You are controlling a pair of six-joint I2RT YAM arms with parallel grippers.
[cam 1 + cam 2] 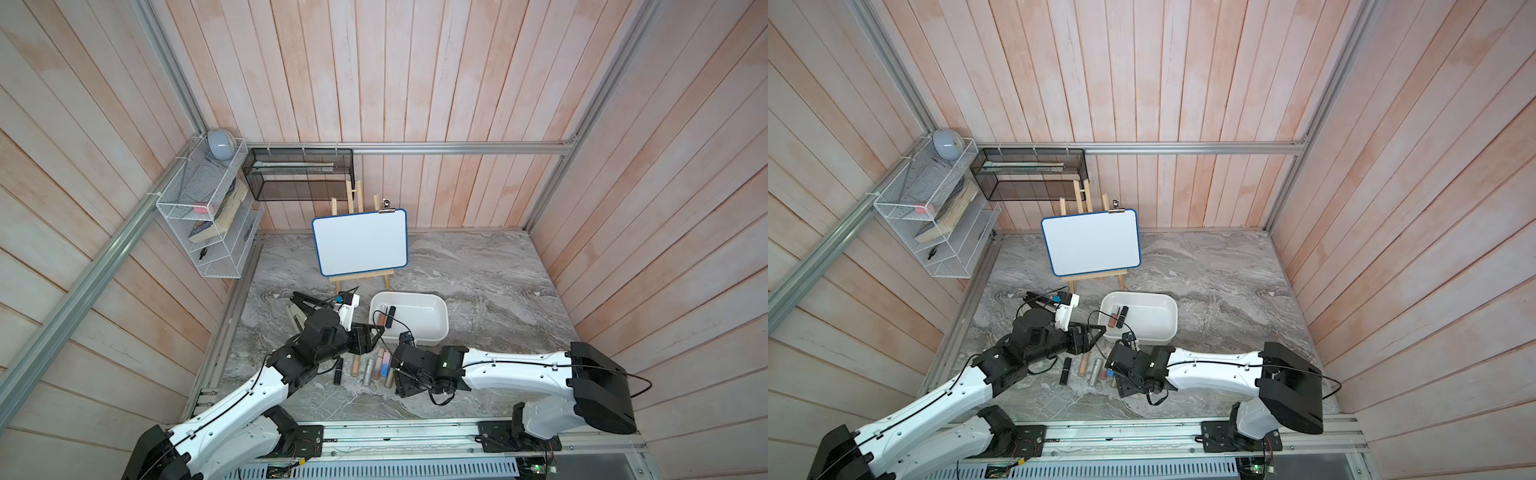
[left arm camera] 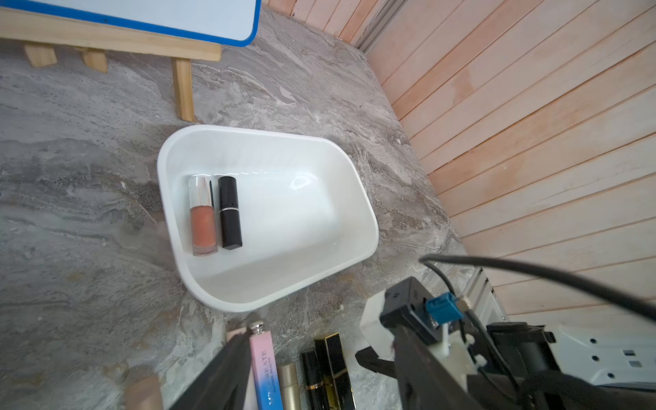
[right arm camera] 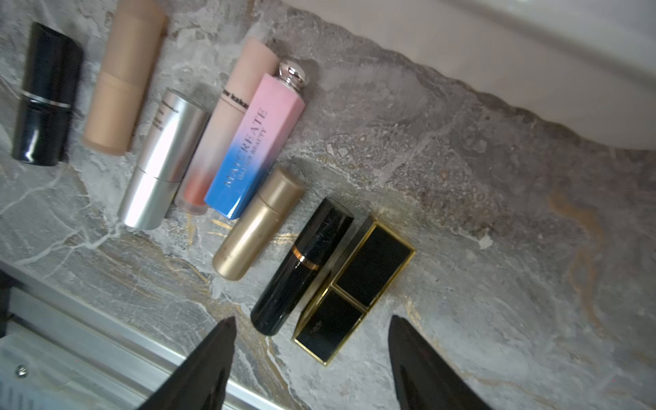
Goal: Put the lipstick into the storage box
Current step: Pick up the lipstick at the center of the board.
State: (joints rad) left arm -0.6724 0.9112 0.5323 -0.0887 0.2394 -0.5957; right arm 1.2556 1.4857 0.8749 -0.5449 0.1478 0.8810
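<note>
The white storage box (image 1: 440, 303) (image 2: 369, 220) holds a peach gloss tube (image 2: 203, 220) and a black lipstick (image 2: 229, 213) side by side. My left gripper (image 1: 376, 334) (image 2: 319, 340) hovers at the box's near left corner, open and empty. A row of several lipsticks lies in front of the box, among them a pink-blue one (image 3: 255, 149), a gold one (image 3: 259, 223), a round black one (image 3: 301, 266) and a square black-and-gold one (image 3: 355, 287). My right gripper (image 1: 401, 384) (image 3: 312, 319) stands open just over the last two, touching neither.
A whiteboard on a wooden easel (image 1: 359, 243) stands behind the box. A white wire rack (image 1: 208, 216) and a black mesh basket (image 1: 299, 174) hang on the walls at the back left. A metal rail (image 3: 106, 330) runs along the table's front edge.
</note>
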